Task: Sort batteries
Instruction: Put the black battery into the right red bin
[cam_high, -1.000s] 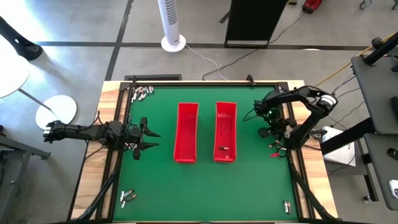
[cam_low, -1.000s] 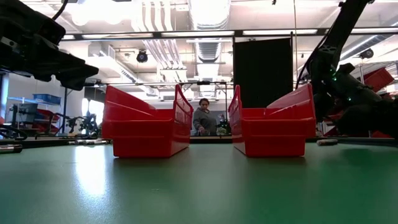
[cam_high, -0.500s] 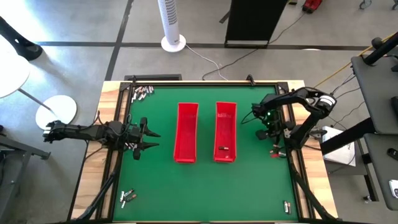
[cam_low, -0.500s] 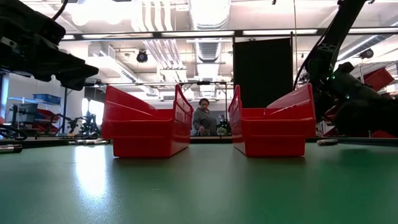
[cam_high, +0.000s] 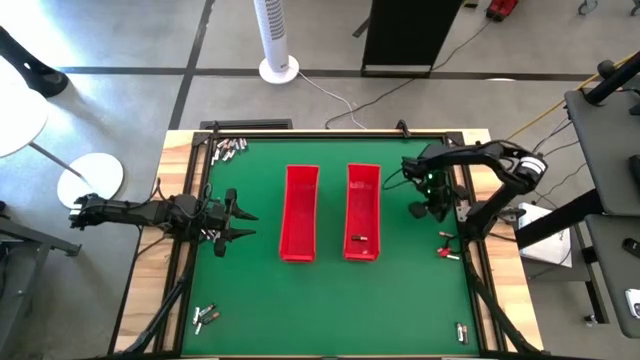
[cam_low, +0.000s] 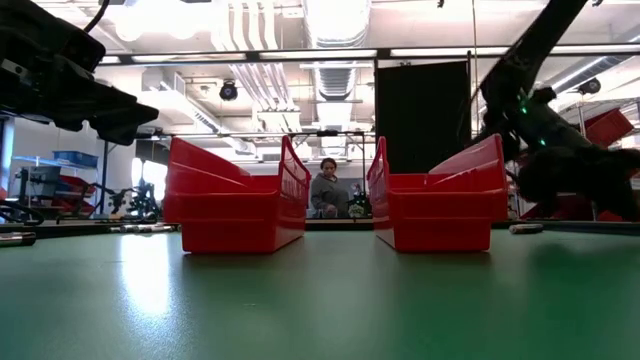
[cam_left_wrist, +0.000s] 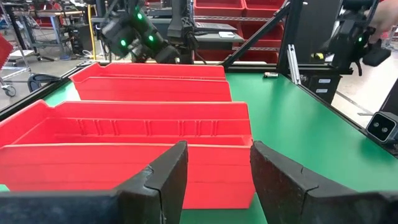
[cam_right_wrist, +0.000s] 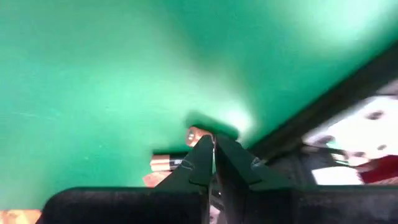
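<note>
Two long red trays (cam_high: 299, 213) (cam_high: 363, 210) stand side by side in the middle of the green mat. The right tray holds a small battery (cam_high: 358, 240). My right gripper (cam_high: 418, 208) hovers just right of the right tray, shut and empty. More batteries (cam_high: 447, 250) lie on the mat by the right rim and show below the fingers (cam_right_wrist: 166, 163). My left gripper (cam_high: 240, 225) waits open and empty left of the left tray, facing it (cam_left_wrist: 216, 149). My right gripper has a small battery at the very ends of its two fingers, whose reddish end (cam_right_wrist: 194, 132) sticks out to one side. The fingers point down. The picture is blurred, so where the fingertips touch the battery, if they do, is unclear. The battery lies on the mat.
Loose batteries lie in the far-left corner (cam_high: 228, 148), the near-left corner (cam_high: 205, 317) and the near-right corner (cam_high: 461, 331). A black rim (cam_high: 470, 250) frames the mat. A person (cam_low: 327, 190) sits in the room beyond the trays.
My right gripper has moved from the batteries at the right rim toward the table's far edge and left, toward the right tray, and has come up a little.
</note>
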